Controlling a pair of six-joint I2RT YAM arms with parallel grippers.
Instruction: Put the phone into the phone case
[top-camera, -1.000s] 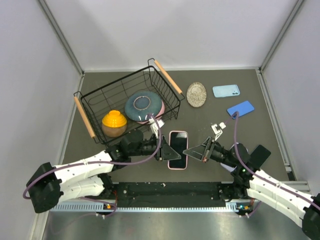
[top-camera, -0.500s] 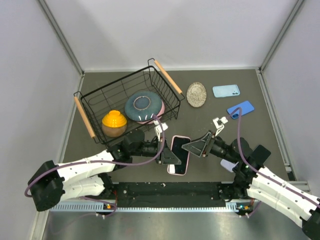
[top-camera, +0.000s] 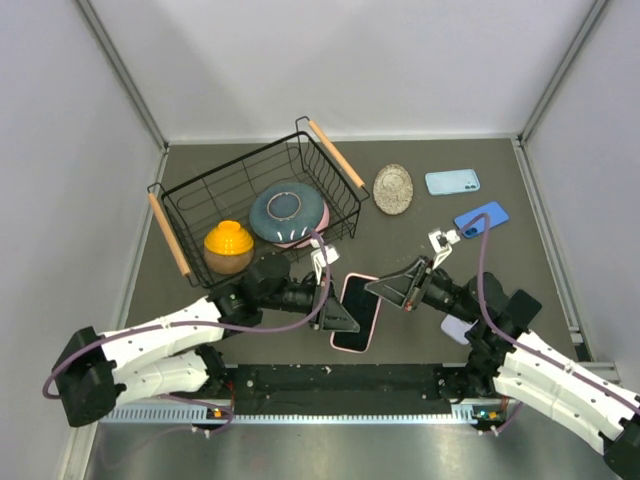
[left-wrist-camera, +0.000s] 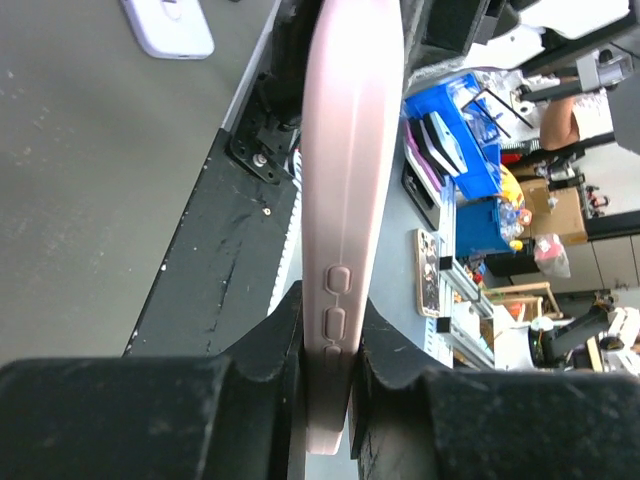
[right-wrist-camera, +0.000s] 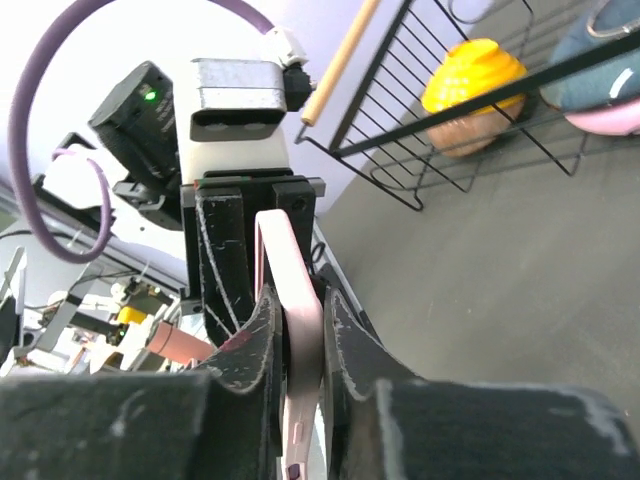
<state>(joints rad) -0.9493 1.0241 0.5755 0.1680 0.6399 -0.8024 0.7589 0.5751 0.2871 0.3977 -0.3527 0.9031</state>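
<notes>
- Here, left claw (top-camera: 338, 318): closed narrowly on one long edge of the pink phone case (left-wrist-camera: 345, 200), its fingers (left-wrist-camera: 265, 345) pressing both faces.
- Right claw (top-camera: 388, 290): likewise clamped on the case's opposite edge, near its far corner.
- Phone (top-camera: 352, 318): dark screen up, framed by the case's pink rim, held between both claws near the near edge of the desk (top-camera: 540, 260).
- Wire basket (top-camera: 168, 235): just beyond, holding an orange bowl (top-camera: 228, 246) and a blue plate (top-camera: 288, 210).
</notes>
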